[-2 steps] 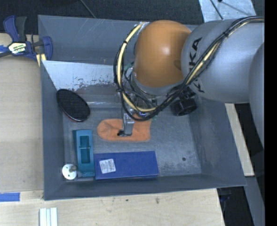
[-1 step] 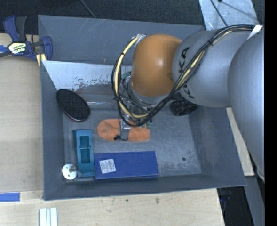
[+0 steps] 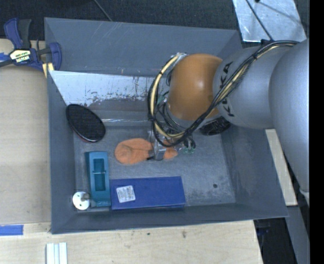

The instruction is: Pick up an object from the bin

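Observation:
My gripper (image 3: pixel 158 152) is low in the middle of the bin, its tips at the right end of an orange soft oval thing (image 3: pixel 132 150). The fingertips touch or straddle that orange piece, which continues as a small orange bit to the right of them. Below lies a flat blue box (image 3: pixel 148 192) with a white label. Most of the gripper is hidden under the arm's orange dome.
A blue tape dispenser (image 3: pixel 98 179) lies at the front left with a small white round thing (image 3: pixel 81 201) by its near end. A black oval brush (image 3: pixel 85 122) rests at the back left. A black object (image 3: pixel 215 126) peeks out under the arm.

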`<state>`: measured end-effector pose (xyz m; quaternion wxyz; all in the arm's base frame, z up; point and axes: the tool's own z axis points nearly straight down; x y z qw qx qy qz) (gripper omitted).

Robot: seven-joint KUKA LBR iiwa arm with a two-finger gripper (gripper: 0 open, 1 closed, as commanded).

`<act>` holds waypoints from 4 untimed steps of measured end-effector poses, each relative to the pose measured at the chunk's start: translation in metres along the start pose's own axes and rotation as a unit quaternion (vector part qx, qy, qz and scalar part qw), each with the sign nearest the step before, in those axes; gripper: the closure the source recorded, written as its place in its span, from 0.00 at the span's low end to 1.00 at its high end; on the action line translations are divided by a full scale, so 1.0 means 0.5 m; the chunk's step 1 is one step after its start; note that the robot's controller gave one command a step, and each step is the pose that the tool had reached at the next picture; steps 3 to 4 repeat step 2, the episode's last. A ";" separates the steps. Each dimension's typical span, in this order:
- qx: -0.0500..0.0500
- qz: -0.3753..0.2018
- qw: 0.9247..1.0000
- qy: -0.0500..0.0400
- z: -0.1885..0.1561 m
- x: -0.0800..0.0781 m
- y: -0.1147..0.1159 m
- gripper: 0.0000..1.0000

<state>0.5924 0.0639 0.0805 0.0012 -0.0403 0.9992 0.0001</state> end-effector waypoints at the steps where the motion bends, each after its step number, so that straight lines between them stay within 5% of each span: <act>1: 0.000 0.000 1.000 0.000 0.000 0.000 0.000 1.00; 2: 0.000 -0.001 1.000 0.000 -0.244 -0.049 -0.007 1.00; 4: 0.000 -0.001 1.000 0.000 -0.244 -0.049 -0.007 1.00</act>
